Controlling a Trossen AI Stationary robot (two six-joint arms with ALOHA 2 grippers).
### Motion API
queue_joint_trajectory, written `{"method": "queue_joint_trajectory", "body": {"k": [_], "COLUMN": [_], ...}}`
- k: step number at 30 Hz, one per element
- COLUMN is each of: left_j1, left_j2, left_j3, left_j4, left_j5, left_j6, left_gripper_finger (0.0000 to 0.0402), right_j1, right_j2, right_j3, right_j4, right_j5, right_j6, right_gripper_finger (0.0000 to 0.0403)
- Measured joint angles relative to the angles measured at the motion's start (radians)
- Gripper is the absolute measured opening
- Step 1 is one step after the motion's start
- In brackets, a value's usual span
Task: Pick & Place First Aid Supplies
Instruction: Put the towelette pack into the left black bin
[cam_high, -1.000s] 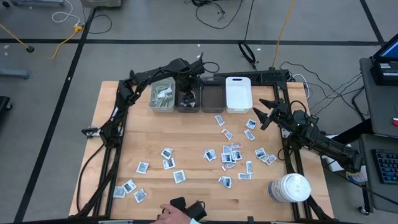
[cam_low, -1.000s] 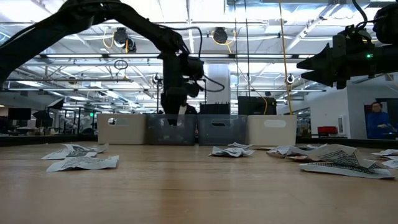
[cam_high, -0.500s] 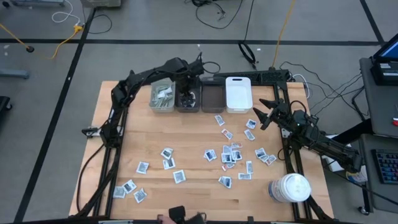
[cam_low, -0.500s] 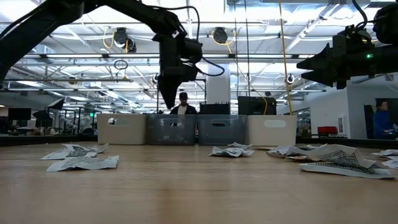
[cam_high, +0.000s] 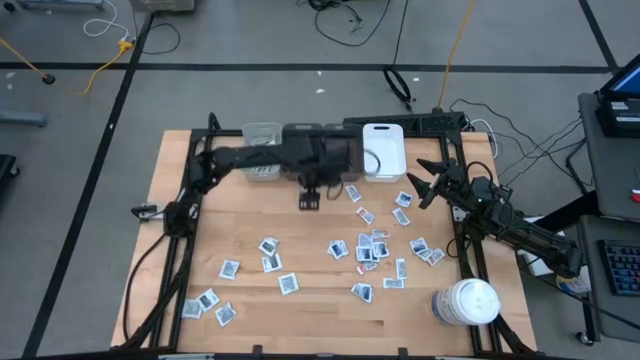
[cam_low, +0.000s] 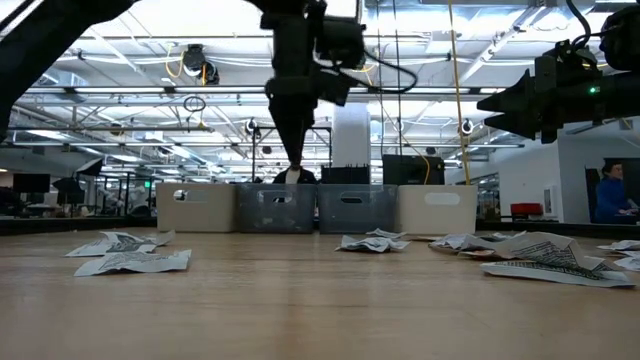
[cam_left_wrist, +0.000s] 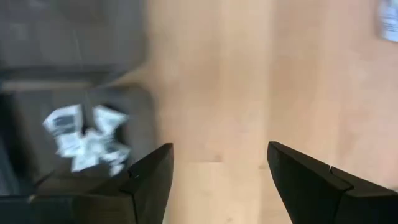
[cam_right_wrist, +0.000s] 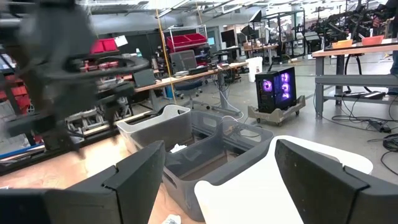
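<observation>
A: Where is the left gripper (cam_high: 309, 201) seen?

B: It is seen above bare wood of the counter (cam_high: 200, 250), just on the near side of the row of bins at the far edge. Its fingers (cam_left_wrist: 146, 186) are held apart, and nothing is seen between them.

A: And the right gripper (cam_high: 424, 184)?

B: It is held over the right part of the counter, near the white bin (cam_high: 382, 151). Its fingers (cam_right_wrist: 134, 177) are spread wide and nothing is gripped.

A: Where are the first aid supplies (cam_high: 372, 245) found?

B: Most are scattered flat over the near and middle parts of the counter, with a denser cluster to the right of centre and a looser group at the near left. A few sachets (cam_left_wrist: 84, 134) are seen lying inside a dark grey bin (cam_left_wrist: 140, 124) in the left wrist view, and more are seen in the leftmost bin (cam_high: 260, 150).

A: What else is on the counter?

B: A large white round jar (cam_high: 465, 302) is stood at the near right corner.
</observation>
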Motion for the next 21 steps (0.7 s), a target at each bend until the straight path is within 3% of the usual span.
{"method": "queue_joint_trajectory", "body": {"k": [9, 18, 21], "left_j1": [-0.213, -0.407, -0.469], "left_j2": [0.0, 0.0, 0.0], "left_j3": [0.0, 0.0, 0.0], "left_j4": [-0.055, -0.06, -0.06], "left_j5": [0.0, 0.002, 0.044], "left_j6": [-0.014, -0.141, -0.177], "left_gripper_finger": [0.0262, 0.0258, 0.0256], "right_j1": [0.0, 0.0, 0.0], "right_j2": [0.0, 0.0, 0.0], "right_j3": [0.0, 0.0, 0.0], "right_j4": [0.0, 0.0, 0.0], "right_j5": [0.0, 0.0, 0.0], "right_j6": [0.0, 0.0, 0.0], "right_gripper_finger": [0.0297, 0.0297, 0.0297]}}
